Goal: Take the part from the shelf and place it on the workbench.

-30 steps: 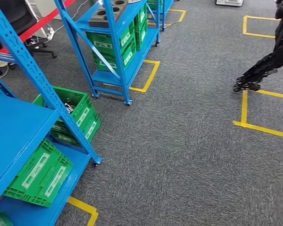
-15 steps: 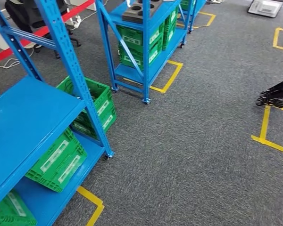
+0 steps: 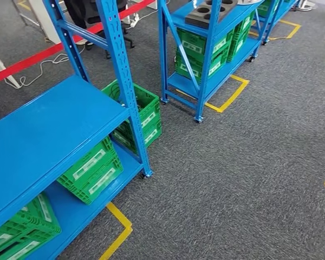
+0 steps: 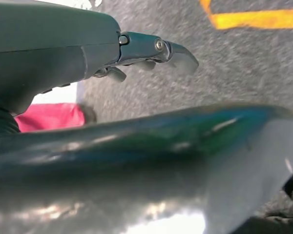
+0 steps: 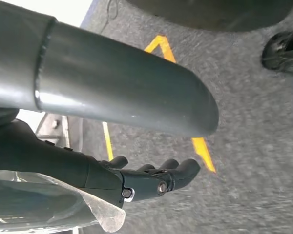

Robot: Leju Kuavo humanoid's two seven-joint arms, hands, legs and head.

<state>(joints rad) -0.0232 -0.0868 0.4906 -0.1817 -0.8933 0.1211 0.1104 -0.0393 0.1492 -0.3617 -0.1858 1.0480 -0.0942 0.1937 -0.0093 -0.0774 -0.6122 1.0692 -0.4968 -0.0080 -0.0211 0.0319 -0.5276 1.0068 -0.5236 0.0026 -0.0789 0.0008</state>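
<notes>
Two blue shelves (image 3: 46, 130), green crates (image 3: 91, 170) w/ white labels, text unreadable, both robot hands (image 4: 152, 51) (image 5: 152, 178) empty, fingers apart.

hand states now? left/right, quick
Left hand: open, fingers extended, holding nothing.
Right hand: open, fingers extended over the grey carpet, holding nothing.

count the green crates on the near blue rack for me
4: two on the bottom shelf under the wide blue shelf, two further left at the picture's edge. More may be hidden.
</notes>
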